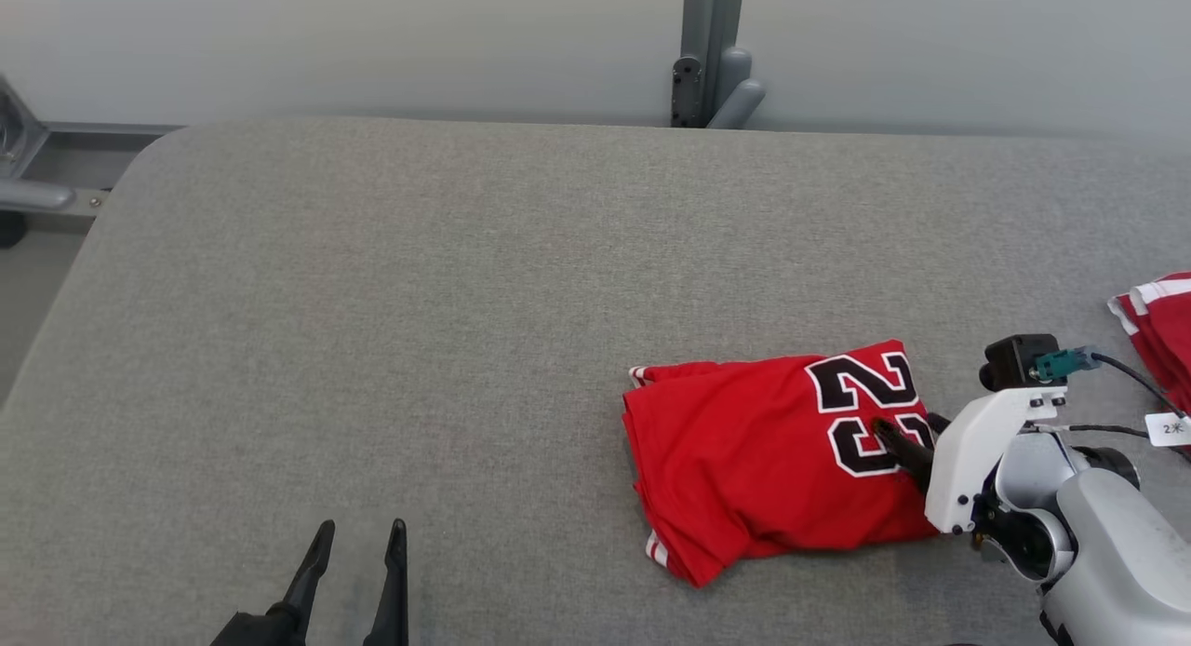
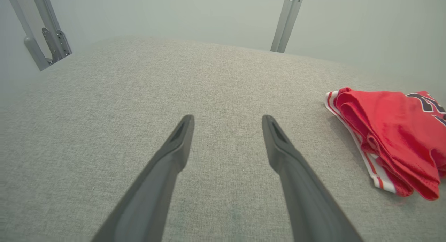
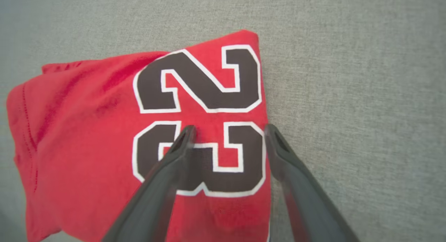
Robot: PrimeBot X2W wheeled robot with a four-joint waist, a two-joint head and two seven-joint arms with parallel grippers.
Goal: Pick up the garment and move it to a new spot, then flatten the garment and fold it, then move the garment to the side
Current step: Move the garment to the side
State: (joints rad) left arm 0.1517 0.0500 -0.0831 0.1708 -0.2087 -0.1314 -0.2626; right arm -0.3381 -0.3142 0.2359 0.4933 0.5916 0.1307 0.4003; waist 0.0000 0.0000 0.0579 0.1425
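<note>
The folded red jersey [image 1: 744, 460] lies on the right half of the grey fabric-covered bench [image 1: 372, 302], toward the near edge. Its black, white-edged number 23 faces up at the end closest to the right arm. Red-and-white striped trim shows at the far left corner and at the near corner of the fold. In the left wrist view the jersey [image 2: 390, 130] shows its stacked, layered edges, and in the right wrist view the jersey [image 3: 87, 137] has the numerals large and square on.

The right gripper [image 3: 229, 130] hangs over the numbered end with its two dark fingers spread apart and nothing between them. One fingertip sits over the 3 and the other at the jersey's edge; whether they touch the cloth cannot be told.

The left gripper [image 1: 362, 530] is at the near left of the bench, well apart from the jersey, its fingers also spread and holding nothing.

A second red-and-white garment [image 1: 1163, 325] lies at the far right edge, with a white tag [image 1: 1168, 429] near it. A grey metal post [image 1: 712, 50] stands behind the bench.
</note>
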